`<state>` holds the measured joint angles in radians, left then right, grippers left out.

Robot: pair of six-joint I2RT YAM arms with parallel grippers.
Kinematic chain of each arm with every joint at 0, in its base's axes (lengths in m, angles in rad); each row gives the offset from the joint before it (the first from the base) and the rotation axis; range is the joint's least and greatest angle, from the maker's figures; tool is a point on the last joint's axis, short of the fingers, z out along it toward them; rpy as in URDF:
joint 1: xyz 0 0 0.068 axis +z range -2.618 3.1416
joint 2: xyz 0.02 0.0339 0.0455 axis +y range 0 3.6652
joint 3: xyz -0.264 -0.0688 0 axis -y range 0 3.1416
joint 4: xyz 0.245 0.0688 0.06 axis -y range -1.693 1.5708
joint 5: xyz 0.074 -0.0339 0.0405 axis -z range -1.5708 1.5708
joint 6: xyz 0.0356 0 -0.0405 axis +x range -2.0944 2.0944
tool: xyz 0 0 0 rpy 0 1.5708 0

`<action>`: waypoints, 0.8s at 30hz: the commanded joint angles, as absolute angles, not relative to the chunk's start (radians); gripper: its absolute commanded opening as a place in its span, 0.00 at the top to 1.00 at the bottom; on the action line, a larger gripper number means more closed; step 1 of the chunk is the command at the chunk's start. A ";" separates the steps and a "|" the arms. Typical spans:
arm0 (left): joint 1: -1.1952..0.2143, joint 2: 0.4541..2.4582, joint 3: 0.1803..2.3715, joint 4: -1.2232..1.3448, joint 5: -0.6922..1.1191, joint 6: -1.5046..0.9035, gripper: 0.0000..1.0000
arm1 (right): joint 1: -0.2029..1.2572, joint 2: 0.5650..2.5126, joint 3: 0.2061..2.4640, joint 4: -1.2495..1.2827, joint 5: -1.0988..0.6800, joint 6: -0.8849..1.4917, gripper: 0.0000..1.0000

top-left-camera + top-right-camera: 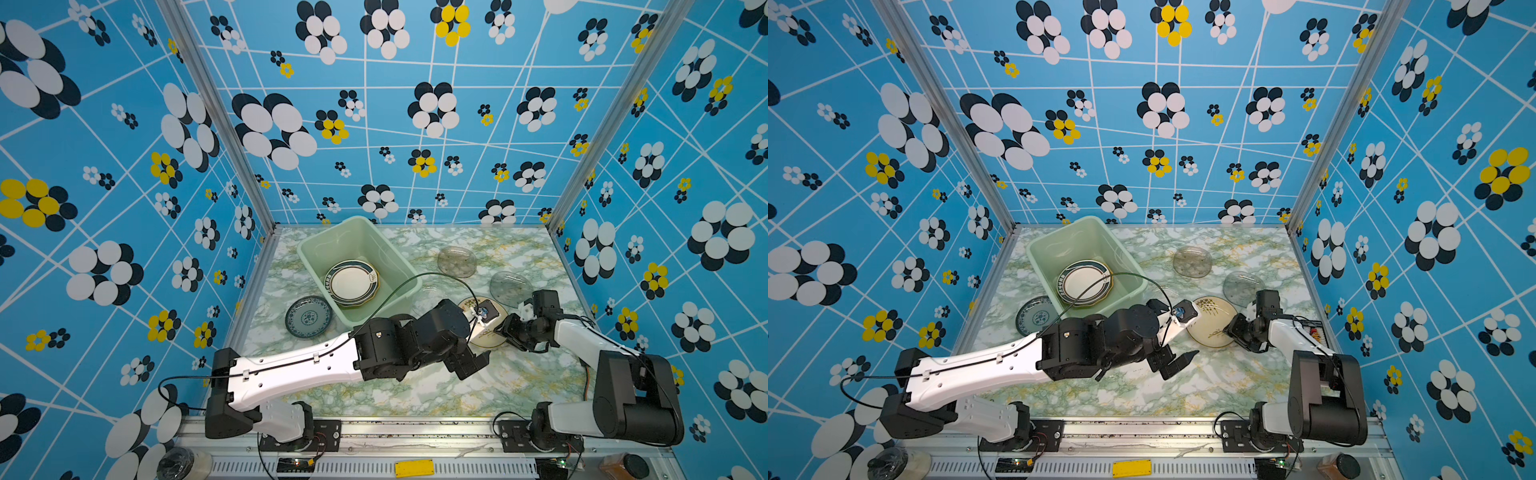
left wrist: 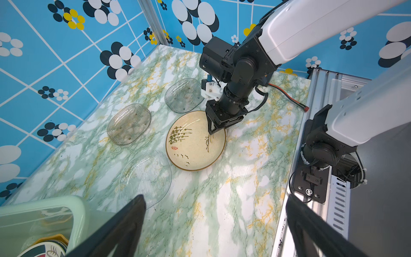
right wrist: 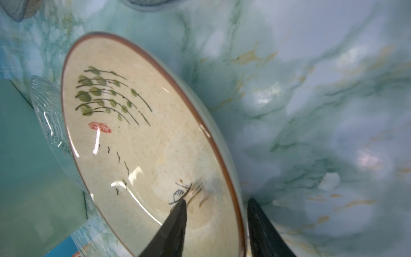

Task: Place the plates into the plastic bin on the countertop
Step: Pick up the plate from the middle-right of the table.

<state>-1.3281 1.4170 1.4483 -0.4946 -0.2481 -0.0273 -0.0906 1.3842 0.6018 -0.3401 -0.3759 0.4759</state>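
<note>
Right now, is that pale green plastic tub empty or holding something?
Not empty: the pale green plastic tub holds at least one round white plate with a dark rim.

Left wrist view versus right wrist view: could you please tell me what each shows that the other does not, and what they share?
Only the left wrist view shows the right arm, the metal rail, the open left hand and a dark-rimmed plate inside the plastic bin. Only the right wrist view shows, up close, how the right hand straddles the cream plate at its rim: one finger over the inside, one outside. Both show the cream plate, the clear glass plate beside it, the bin's side and the marbled countertop.
</note>
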 commanded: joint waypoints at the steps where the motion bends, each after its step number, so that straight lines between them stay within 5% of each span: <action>1: -1.319 1.405 1.440 -0.469 -0.268 -0.052 0.01 | -0.095 1.417 0.559 -0.314 -0.353 0.479 0.56; 15: -1.314 1.407 1.453 -0.474 -0.284 -0.052 0.01 | -0.096 1.418 0.613 -0.407 -0.325 0.419 0.86; 24: -1.305 1.372 1.466 -0.483 -0.321 -0.091 0.01 | -0.096 1.223 0.627 -0.577 -0.283 0.431 1.00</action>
<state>-1.3148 1.4151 1.4483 -0.4858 -0.2867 -0.0612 -0.0959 1.2922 0.6205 -0.4355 -0.3367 0.4438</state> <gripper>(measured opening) 0.992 0.088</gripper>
